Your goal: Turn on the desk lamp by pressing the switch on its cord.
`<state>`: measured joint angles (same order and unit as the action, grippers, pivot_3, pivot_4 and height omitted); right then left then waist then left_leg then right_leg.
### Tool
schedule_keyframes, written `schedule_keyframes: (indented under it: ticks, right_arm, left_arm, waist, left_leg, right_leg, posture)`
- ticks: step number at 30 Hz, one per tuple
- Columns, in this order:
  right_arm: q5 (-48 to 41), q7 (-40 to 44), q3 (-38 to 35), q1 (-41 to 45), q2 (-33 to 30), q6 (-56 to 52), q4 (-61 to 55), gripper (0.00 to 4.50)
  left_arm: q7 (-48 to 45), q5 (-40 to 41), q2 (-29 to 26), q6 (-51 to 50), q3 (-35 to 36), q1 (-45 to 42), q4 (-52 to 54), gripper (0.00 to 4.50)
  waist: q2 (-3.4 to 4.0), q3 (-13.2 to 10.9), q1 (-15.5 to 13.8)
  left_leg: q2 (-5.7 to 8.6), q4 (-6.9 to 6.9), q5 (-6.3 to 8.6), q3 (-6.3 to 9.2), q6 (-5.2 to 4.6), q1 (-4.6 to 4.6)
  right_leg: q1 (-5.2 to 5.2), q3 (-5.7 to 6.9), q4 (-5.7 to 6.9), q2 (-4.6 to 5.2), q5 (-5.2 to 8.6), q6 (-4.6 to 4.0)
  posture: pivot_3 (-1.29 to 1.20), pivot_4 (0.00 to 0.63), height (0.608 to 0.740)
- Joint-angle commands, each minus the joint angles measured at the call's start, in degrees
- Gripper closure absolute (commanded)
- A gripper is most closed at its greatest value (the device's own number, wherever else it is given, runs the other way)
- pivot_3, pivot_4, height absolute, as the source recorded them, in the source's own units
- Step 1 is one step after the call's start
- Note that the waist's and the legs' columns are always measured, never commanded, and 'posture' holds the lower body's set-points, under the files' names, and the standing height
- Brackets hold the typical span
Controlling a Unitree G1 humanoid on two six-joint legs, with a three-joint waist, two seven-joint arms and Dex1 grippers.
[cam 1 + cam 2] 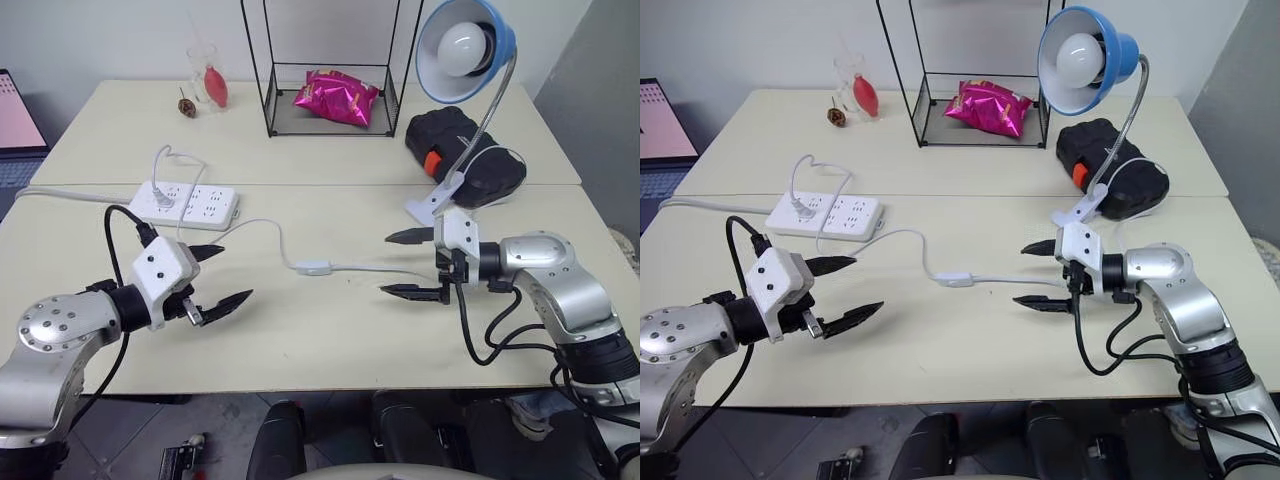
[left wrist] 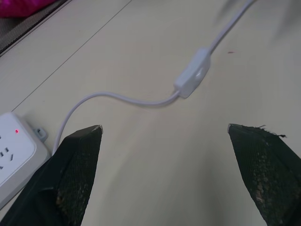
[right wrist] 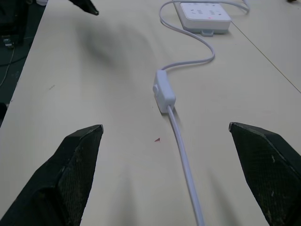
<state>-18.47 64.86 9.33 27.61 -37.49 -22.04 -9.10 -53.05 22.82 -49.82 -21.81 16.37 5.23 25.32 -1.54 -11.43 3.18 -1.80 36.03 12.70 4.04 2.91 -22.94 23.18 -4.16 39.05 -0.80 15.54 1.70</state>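
The blue desk lamp (image 1: 466, 40) with its white bulb stands on a silver gooseneck, clipped at the table's right side, and the bulb looks unlit. Its thin white cord (image 1: 258, 226) runs across the table from the power strip to the small white switch (image 1: 313, 267), which lies flat near the table's middle. My left gripper (image 1: 221, 275) hovers open to the left of the switch, empty. My right gripper (image 1: 407, 264) hovers open to the right of it, pointing at it, also empty. The switch (image 3: 163, 91) lies ahead of the right fingers, and the switch (image 2: 193, 74) also lies beyond the left ones.
A white power strip (image 1: 186, 202) lies at the left with a plug in it. A black wire rack (image 1: 330, 70) holding a pink bag, a black case (image 1: 462, 150) and a glass with a red item (image 1: 210, 78) stand at the back.
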Motion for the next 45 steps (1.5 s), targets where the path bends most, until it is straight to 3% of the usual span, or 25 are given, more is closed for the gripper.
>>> schedule_keyframes:
  ticks: [1,14,21,33,37,45]
  right_arm:
    - [0.6,-1.4,0.5,3.2,1.2,-0.9,-0.1,0.00]
    - [7.7,-4.4,10.8,12.7,10.9,-3.5,11.7,0.00]
    - [12.7,-3.9,15.2,17.4,16.8,1.3,22.5,0.00]
    - [16.3,-2.3,15.8,21.4,22.0,8.5,35.7,0.00]
    - [16.9,-1.9,15.5,21.7,22.4,9.5,37.1,0.60]
    - [17.6,-0.1,15.2,21.7,22.1,10.4,37.9,2.67]
  left_arm:
    - [-3.0,1.1,-2.0,1.3,2.8,1.8,1.6,0.05]
    - [-4.5,-0.2,-2.7,2.8,0.3,0.2,0.7,0.05]
    - [-4.7,-1.7,-2.5,4.2,-1.0,-0.2,-0.2,0.05]
    - [-4.5,-3.4,-1.8,6.3,-1.5,0.9,-1.1,0.05]
    - [-4.5,-3.8,-1.6,7.0,-1.6,1.2,-1.5,0.00]
    - [-4.4,-4.3,-1.4,8.4,-2.0,1.4,-2.7,0.00]
  waist:
    - [0.00,0.0,0.1]
    - [0.00,0.0,0.1]
    - [0.00,0.0,0.1]
    - [0.01,0.0,0.1]
    - [0.01,0.0,0.1]
    - [0.02,0.0,0.1]
  left_leg:
    - [-0.01,0.00,0.00,0.01,0.00,0.00]
    - [-0.01,-0.02,0.00,0.02,0.00,0.00]
    - [-0.01,-0.02,0.00,0.01,0.00,-0.02]
    - [-0.01,-0.03,0.00,0.04,0.00,-0.02]
    - [-0.01,-0.03,0.00,0.03,0.00,-0.02]
    - [-0.01,-0.03,0.00,0.04,0.00,-0.01]
  right_leg:
    - [0.01,0.01,0.00,-0.01,0.00,0.00]
    - [0.02,0.02,0.01,-0.01,0.02,-0.03]
    - [0.03,0.03,0.00,-0.01,0.01,-0.06]
    - [0.03,0.05,0.02,-0.01,-0.02,-0.11]
    - [0.03,0.05,0.02,-0.01,-0.02,-0.11]
    - [0.03,0.05,0.03,-0.01,-0.02,-0.12]
  posture:
    - [0.00,0.150,0.740]
    - [0.00,0.150,0.740]
    - [0.00,0.150,0.740]
    - [0.00,0.150,0.740]
    - [0.00,0.150,0.740]
    - [0.00,0.150,0.740]
